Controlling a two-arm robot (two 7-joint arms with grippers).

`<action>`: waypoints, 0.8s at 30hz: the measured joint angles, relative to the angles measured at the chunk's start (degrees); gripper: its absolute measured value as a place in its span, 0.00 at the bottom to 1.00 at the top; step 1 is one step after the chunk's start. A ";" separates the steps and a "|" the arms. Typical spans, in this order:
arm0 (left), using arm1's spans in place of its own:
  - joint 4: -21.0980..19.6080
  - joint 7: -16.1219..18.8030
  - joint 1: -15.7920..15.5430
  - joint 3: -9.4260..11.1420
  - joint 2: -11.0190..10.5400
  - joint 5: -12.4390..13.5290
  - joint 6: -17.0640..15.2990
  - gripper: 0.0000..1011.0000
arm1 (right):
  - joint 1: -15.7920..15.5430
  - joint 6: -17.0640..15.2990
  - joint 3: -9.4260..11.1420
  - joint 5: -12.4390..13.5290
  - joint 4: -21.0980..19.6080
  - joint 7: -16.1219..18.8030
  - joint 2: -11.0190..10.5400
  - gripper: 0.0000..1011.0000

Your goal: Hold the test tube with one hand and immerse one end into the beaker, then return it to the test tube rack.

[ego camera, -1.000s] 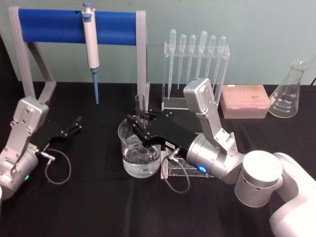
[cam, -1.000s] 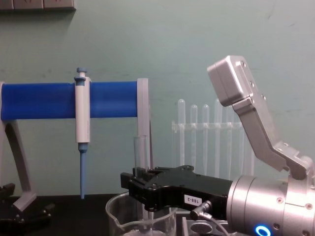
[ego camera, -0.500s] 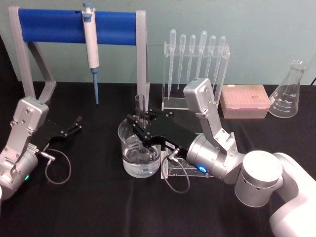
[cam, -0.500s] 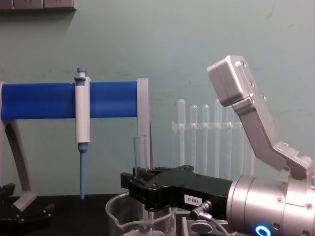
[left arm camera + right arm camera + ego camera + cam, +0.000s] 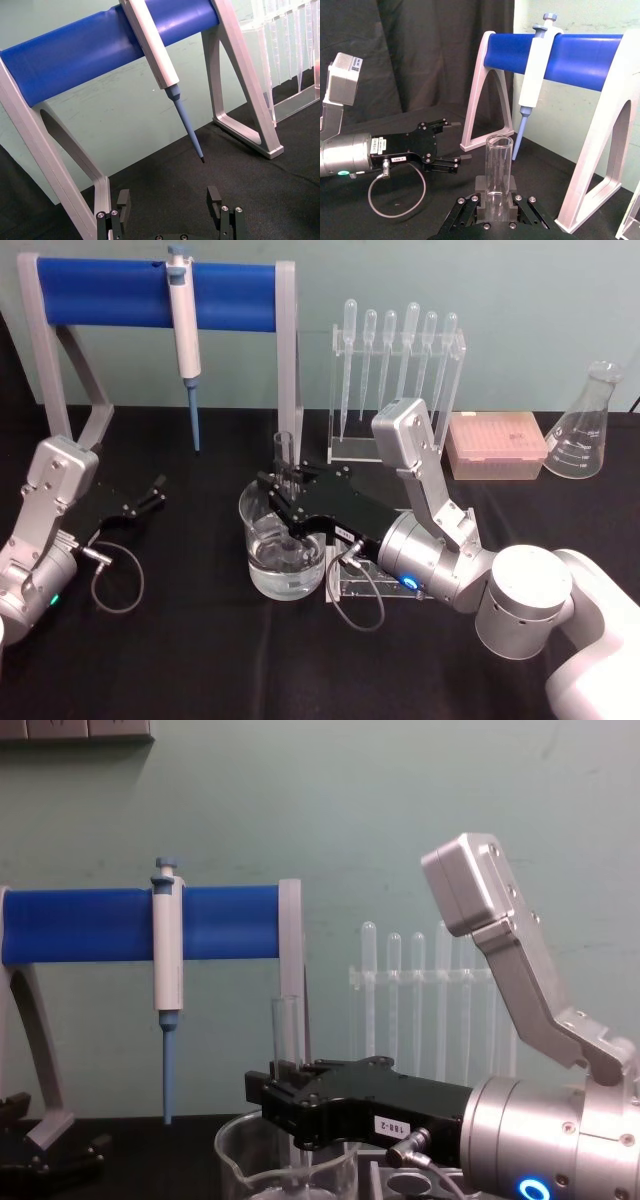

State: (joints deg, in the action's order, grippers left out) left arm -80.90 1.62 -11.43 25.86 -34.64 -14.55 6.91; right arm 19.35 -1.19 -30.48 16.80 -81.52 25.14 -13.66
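At frame centre, the right pincer [image 5: 285,502] grips the test tube [image 5: 284,455] upright, its lower end inside the beaker [image 5: 283,555]; immersion appears done, return remains.

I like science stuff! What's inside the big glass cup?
Clear liquid fills the lower part of the beaker, and the test tube stands inside. The right gripper holds it above its lower end.
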 joint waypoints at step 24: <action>0.00 0.00 0.00 0.00 0.00 0.00 0.00 0.99 | 0.00 0.00 0.00 0.00 0.00 0.00 0.00 0.22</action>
State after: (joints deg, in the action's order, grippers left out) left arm -80.90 1.62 -11.43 25.86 -34.65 -14.55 6.91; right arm 19.36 -1.20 -30.49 16.80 -81.53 25.14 -13.66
